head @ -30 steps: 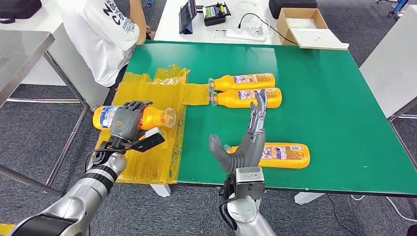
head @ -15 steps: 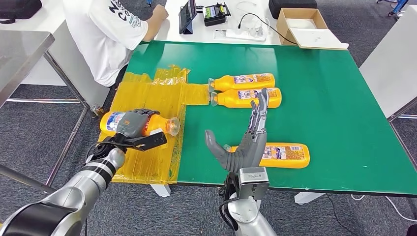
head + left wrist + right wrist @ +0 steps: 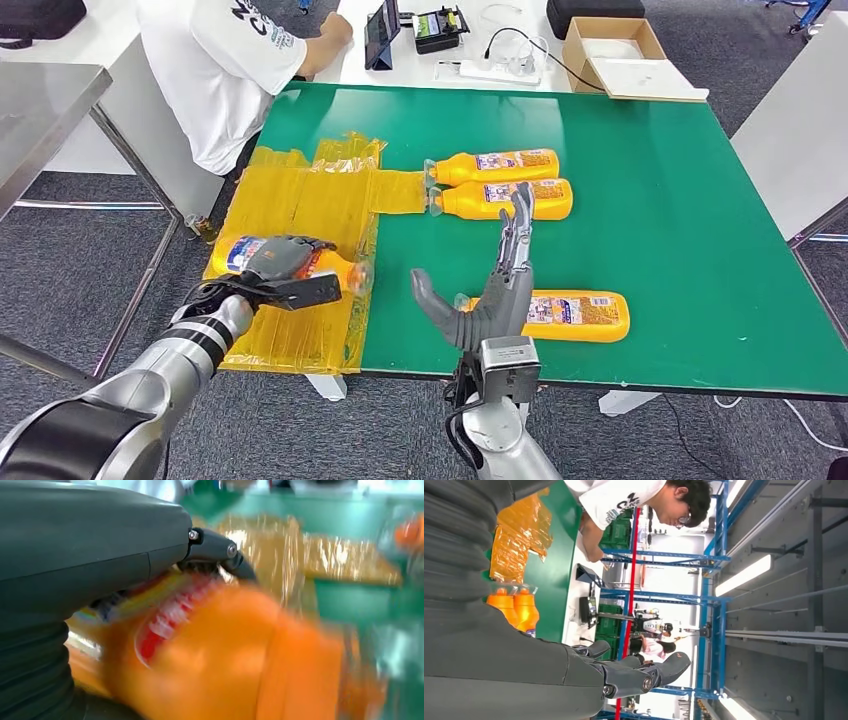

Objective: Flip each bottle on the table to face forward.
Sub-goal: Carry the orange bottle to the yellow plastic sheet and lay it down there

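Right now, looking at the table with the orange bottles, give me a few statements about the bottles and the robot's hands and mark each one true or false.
1. The left hand grips an orange bottle over the yellow plastic sheet. True.
2. The right hand holds a bottle. False: it is open, fingers spread, holding nothing.
3. Two bottles lie side by side on the green table, caps toward the yellow sheet. True.
4. The bottle by the right hand stands upright. False: it lies on its side.
5. The cardboard box sits on the green table. False: it is on the white table beyond.
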